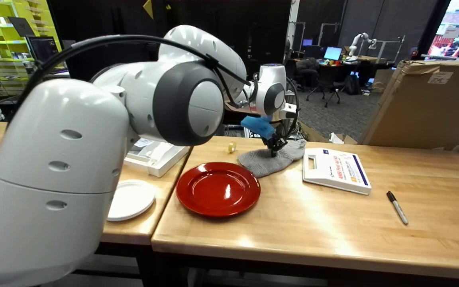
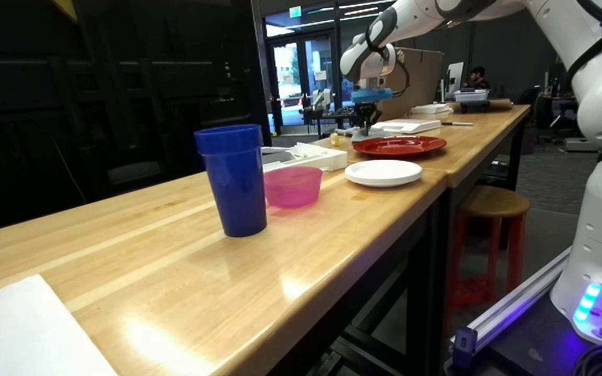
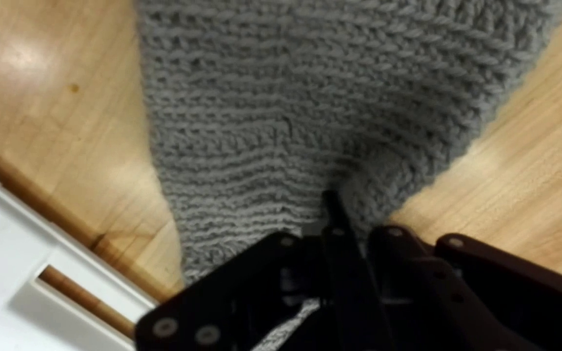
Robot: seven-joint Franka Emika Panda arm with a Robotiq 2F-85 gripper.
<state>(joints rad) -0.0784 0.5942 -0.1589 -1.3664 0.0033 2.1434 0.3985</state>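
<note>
Plate (image 1: 218, 192): deep glossy red all over, white glints. Just beside the plate, knit cloth (image 1: 262, 164): grey, ribbed stitch rows. Near the plate, gripper (image 1: 273, 151): black; wrist block (image 1: 258, 126): bright blue; tape roll (image 1: 230, 148): translucent yellow. In an exterior view, right of the plate, case (image 1: 335, 171): white, red lettering, orange patch, navy stripe; farther right of the plate, marker (image 1: 397, 208): grey barrel, black cap; left of the plate, side plates (image 1: 132, 199): white. Well apart from the plate, cup (image 2: 234, 183): dark blue; bowl (image 2: 293, 187): translucent pink. Around the plate, tabletop (image 1: 313, 227): honey wood grain, pale streaks. Robot arm (image 1: 58, 171): white, dark grey joint covers.
</note>
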